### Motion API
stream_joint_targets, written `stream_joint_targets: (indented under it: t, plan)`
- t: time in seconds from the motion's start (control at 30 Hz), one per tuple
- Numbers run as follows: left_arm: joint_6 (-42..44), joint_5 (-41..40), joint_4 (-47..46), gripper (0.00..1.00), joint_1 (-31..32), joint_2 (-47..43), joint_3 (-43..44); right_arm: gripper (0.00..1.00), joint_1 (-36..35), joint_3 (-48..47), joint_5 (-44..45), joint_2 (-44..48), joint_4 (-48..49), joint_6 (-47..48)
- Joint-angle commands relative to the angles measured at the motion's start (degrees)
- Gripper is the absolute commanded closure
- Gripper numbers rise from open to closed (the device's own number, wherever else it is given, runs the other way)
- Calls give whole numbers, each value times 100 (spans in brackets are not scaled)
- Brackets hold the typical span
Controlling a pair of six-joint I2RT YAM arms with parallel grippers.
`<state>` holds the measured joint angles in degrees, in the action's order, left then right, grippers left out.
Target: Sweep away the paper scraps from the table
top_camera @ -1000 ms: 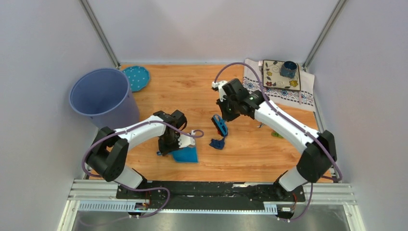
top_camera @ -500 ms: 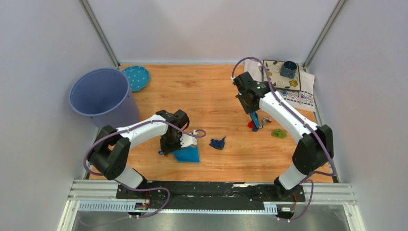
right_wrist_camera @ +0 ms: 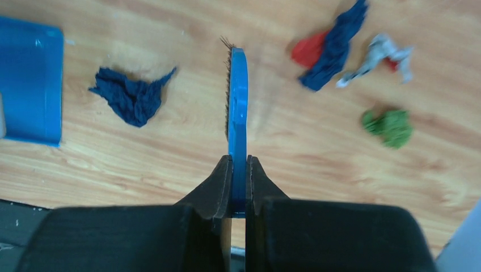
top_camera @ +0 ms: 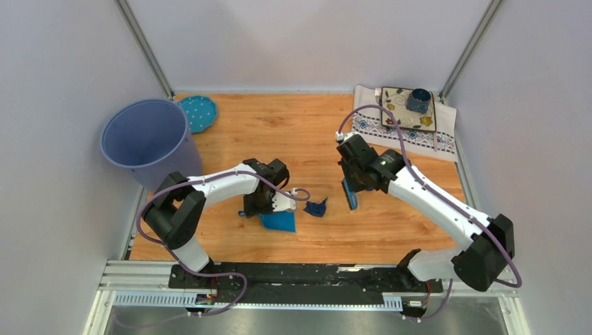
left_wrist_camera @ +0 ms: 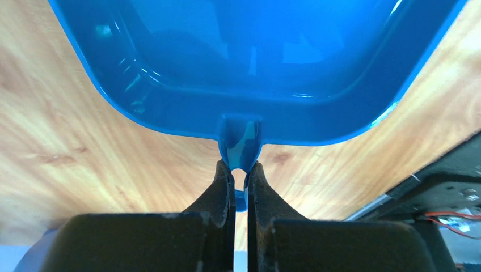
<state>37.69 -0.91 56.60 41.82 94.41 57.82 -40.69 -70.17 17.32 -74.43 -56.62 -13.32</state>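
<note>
Pinches dustpan (left_wrist_camera: pixel 255 68) by its handle in tightly closed left gripper (left_wrist_camera: pixel 240 170), on table (top_camera: pixel 279 125). Clamps brush (right_wrist_camera: pixel 237 102) in closed right gripper (right_wrist_camera: pixel 238 164). Finds dark blue scrap (right_wrist_camera: pixel 131 96) between dustpan and brush; other paper scraps (right_wrist_camera: pixel 309 48), red, blue, grey, green, right of brush.

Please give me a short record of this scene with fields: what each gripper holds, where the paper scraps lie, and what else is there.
left gripper: shut on the handle of the blue dustpan
right gripper: shut on the blue brush
between dustpan and brush: one dark blue scrap
beyond the brush: red scrap, second dark blue scrap, white-grey scrap, green scrap
surface: table
in dustpan: no scrap seen
also there: blue bin at far left, patterned cloth at far right
</note>
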Motion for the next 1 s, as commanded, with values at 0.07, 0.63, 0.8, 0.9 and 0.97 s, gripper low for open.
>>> stream_joint_targets:
  t: [0.07,0.63,0.8,0.9,0.97]
  plan:
    - [-192,-1096,-448,100,344,244,71,100,-36,539,-1011,-141,898,-1155]
    - [388,1240,-2072,50,-296,-1669,-1448,100,-89,926,-1336,394,1241,-1138]
    - [537,2261,-2855,44,-1087,-2523,-2397,100,-89,1111,-1477,544,1452,-1129]
    - [599,2472,-3014,44,-1229,-2945,-2776,100,-89,1102,-1425,570,1479,-1129]
    - [748,2551,-3006,44,-1264,-3200,-3030,100,-89,1111,-1390,588,1487,-1129]
